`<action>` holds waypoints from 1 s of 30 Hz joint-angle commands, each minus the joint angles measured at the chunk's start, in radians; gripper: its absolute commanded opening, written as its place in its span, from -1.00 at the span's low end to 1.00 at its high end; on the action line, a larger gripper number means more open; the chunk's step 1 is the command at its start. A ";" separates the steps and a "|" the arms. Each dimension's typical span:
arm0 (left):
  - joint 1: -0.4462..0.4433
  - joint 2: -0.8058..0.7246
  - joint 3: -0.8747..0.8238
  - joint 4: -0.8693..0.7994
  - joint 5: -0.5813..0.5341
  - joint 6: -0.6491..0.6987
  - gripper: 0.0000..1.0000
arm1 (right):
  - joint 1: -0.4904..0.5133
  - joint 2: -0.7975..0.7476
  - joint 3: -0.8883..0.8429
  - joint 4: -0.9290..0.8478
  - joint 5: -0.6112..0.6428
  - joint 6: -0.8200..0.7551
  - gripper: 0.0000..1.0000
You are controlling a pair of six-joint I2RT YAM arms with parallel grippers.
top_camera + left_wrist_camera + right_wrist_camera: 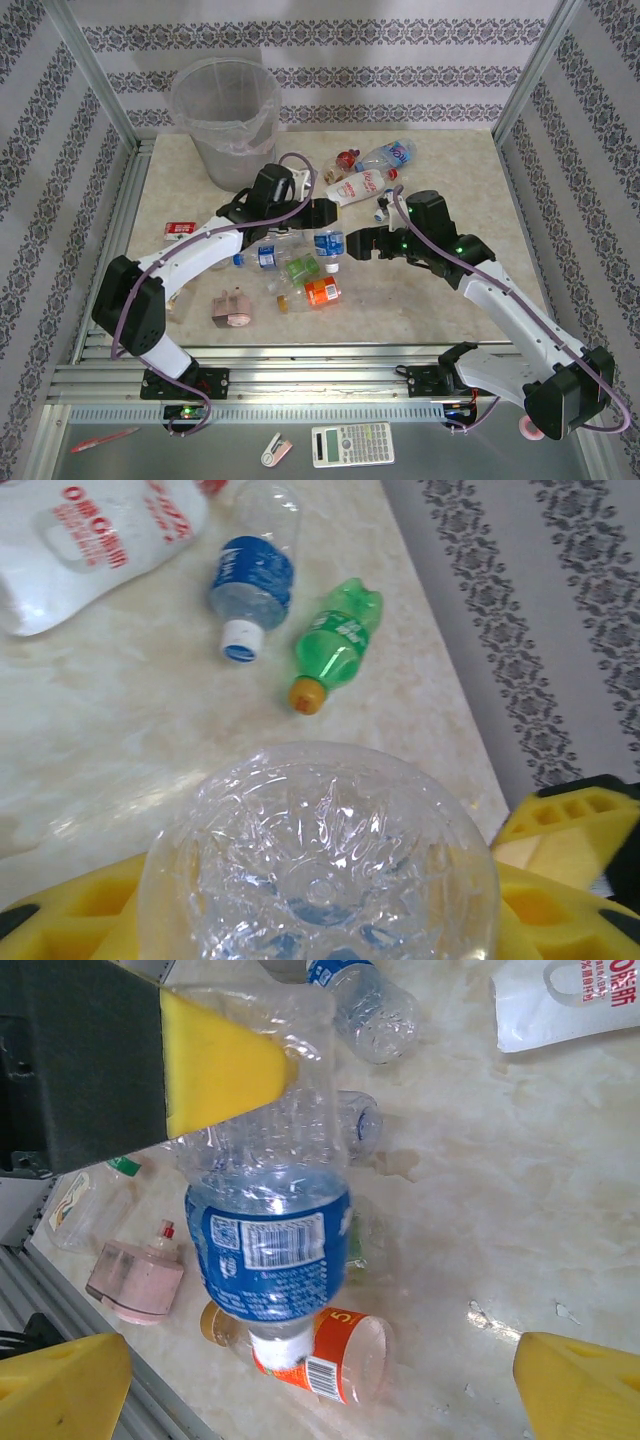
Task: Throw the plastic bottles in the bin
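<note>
**A:** Where is your blue-label bottle right now?

**B:** In your left gripper. The yellow pads are clamped on its crumpled clear body near the base, and the cap end points away from the wrist. It sits over the loose bottles at mid-table.

**A:** And your left arm's pose?

**B:** It rises from the near-left base with the elbow pushed out left. The forearm slants up to the middle of the table and the wrist is turned right. The bin stands behind it, at the far left.

**A:** Your right arm?

**B:** It bends in from the right. Your right gripper is just beside the held bottle, jaws spread wide. An orange-label bottle lies beneath, and a green bottle nearby.
</note>
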 commanded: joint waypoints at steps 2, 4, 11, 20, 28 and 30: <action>0.035 -0.073 -0.034 -0.074 -0.063 0.039 -0.32 | -0.014 -0.013 -0.006 -0.012 -0.016 0.012 0.96; 0.049 -0.096 -0.051 -0.098 -0.086 0.041 -0.32 | -0.015 -0.009 -0.005 -0.014 -0.009 0.016 0.95; 0.107 -0.211 -0.123 -0.214 -0.218 0.016 -0.32 | -0.016 0.013 -0.005 -0.019 0.012 0.031 0.95; 0.216 -0.381 -0.159 -0.445 -0.366 -0.037 -0.32 | -0.013 0.049 0.008 -0.021 0.026 0.037 0.96; 0.369 -0.455 -0.140 -0.609 -0.416 -0.108 -0.32 | -0.010 0.079 0.024 -0.025 0.033 0.036 0.95; 0.411 -0.453 -0.122 -0.633 -0.412 -0.120 -0.32 | -0.010 0.082 0.026 -0.026 0.035 0.036 0.95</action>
